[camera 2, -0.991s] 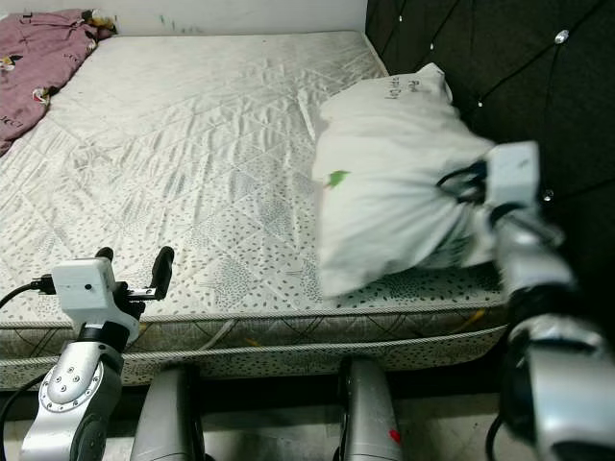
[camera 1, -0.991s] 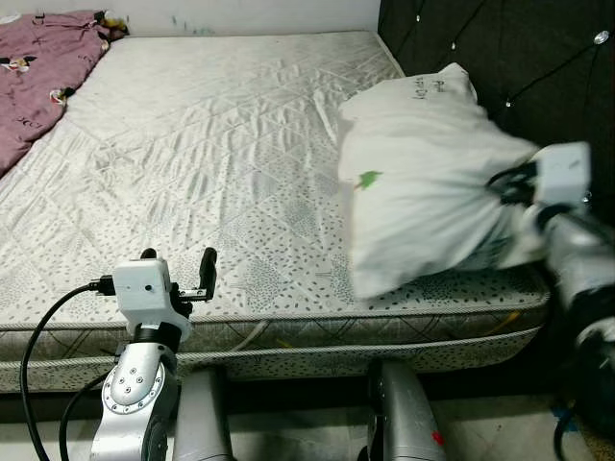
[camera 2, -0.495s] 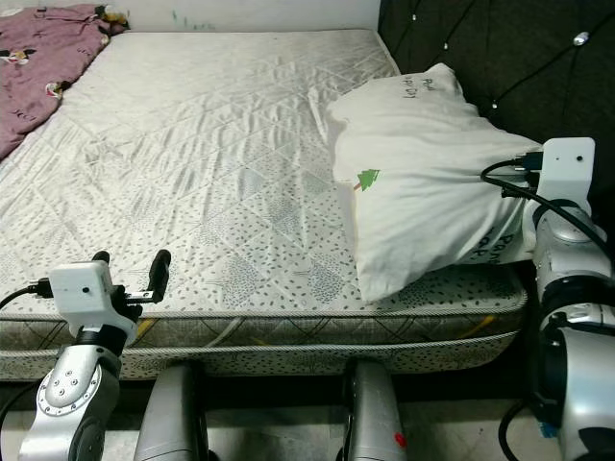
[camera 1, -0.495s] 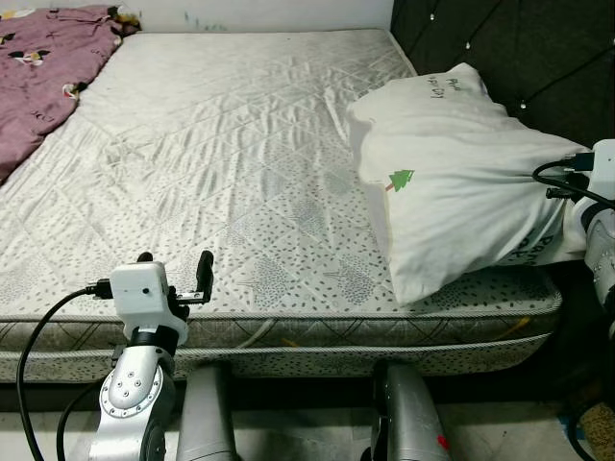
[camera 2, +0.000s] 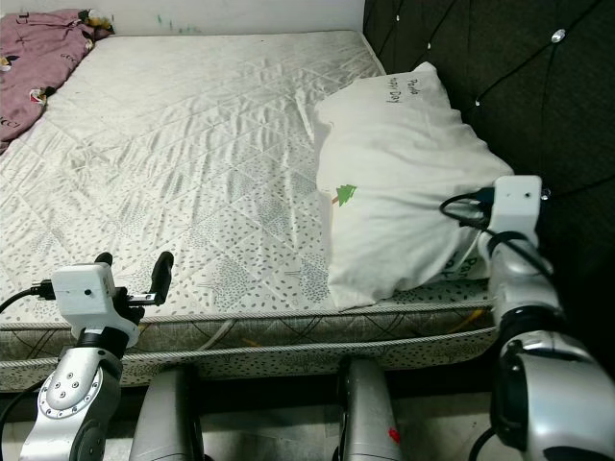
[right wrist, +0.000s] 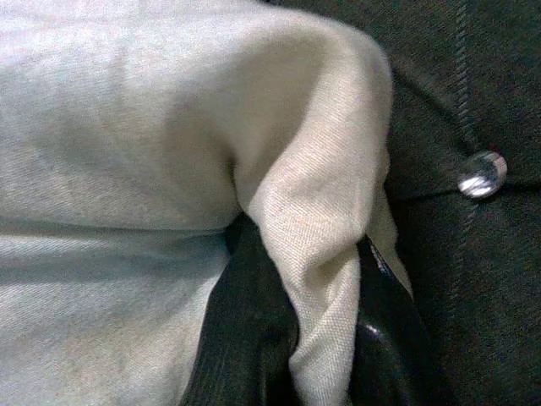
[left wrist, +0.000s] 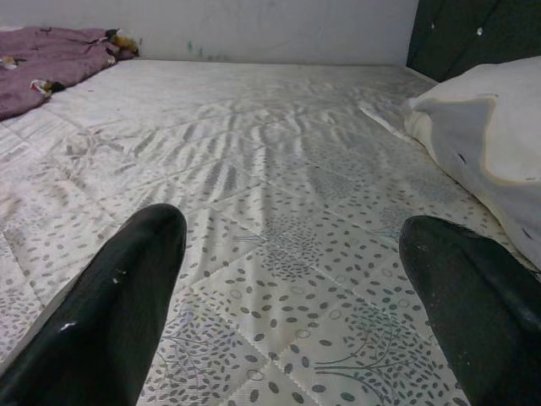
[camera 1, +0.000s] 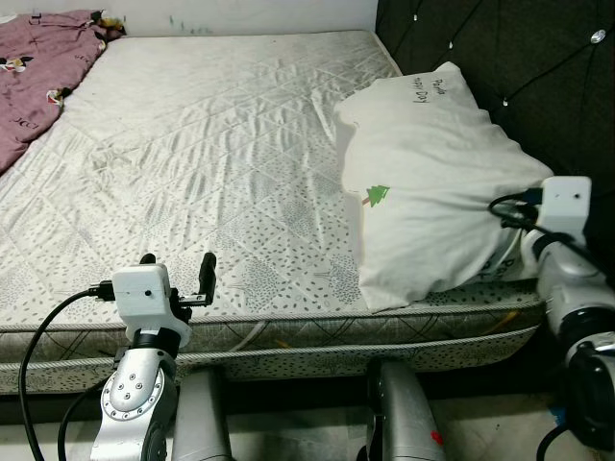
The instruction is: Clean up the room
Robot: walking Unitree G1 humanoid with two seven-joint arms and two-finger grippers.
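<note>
A white pillow (camera 1: 432, 192) with a small green tree print lies at the right end of the mattress (camera 1: 211, 154), against the dark tufted headboard (camera 1: 519, 67). My right gripper (right wrist: 308, 338) is shut on a fold of the pillow's near right corner, the cloth pinched between its two black fingers (right wrist: 245, 338). Its wrist (camera 1: 565, 206) sits by the bed's right corner. My left gripper (camera 1: 178, 274) is open and held low at the mattress's front edge, fingers (left wrist: 118, 313) apart with nothing between them.
A purple patterned blanket (camera 1: 38, 67) is bunched at the far left of the bed. My legs (camera 1: 399, 413) stand close against the bed's front side. The wall runs behind the bed's far edge.
The view swayed left and right. The pillow, lifted and blurred a second ago, has come down to rest on the mattress, with my right gripper still holding its corner. The left arm stayed put.
</note>
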